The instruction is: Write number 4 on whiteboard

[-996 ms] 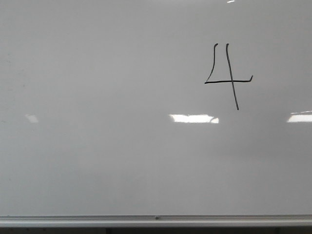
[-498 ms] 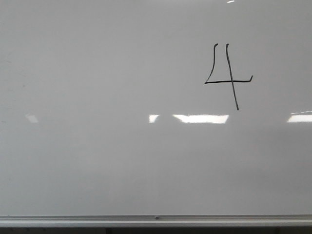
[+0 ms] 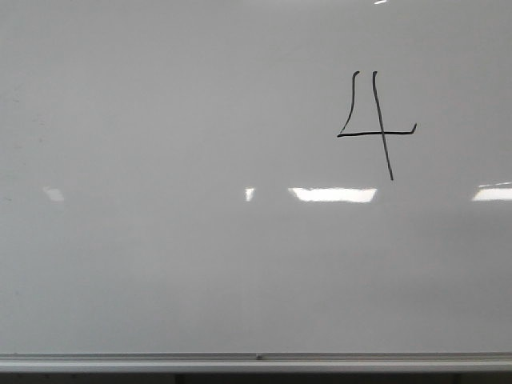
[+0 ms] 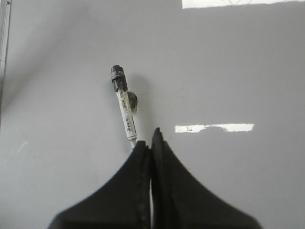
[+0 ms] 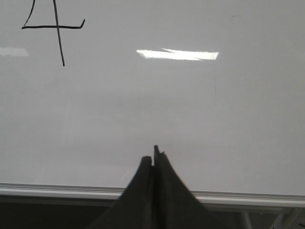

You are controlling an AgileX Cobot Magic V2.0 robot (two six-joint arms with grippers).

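The whiteboard (image 3: 160, 240) fills the front view. The number 4 (image 3: 368, 134) is drawn in thin black marker at its upper right. No gripper shows in the front view. In the left wrist view my left gripper (image 4: 150, 140) is shut on a white marker (image 4: 126, 114). Its black end (image 4: 117, 76) points away over the board (image 4: 228, 71). I cannot tell if it touches the board. In the right wrist view my right gripper (image 5: 155, 155) is shut and empty, near the board's rail (image 5: 238, 196). The 4 (image 5: 47, 27) lies well away from it.
A silver rail (image 3: 256, 362) runs along the board's near edge. Bright rectangular light reflections (image 3: 332, 194) lie on the board below the 4. Another rail edge (image 4: 5, 43) shows at the side of the left wrist view.
The bright reflection below the 4 has widened and shifted right. The 4 has shifted very slightly right in the view.
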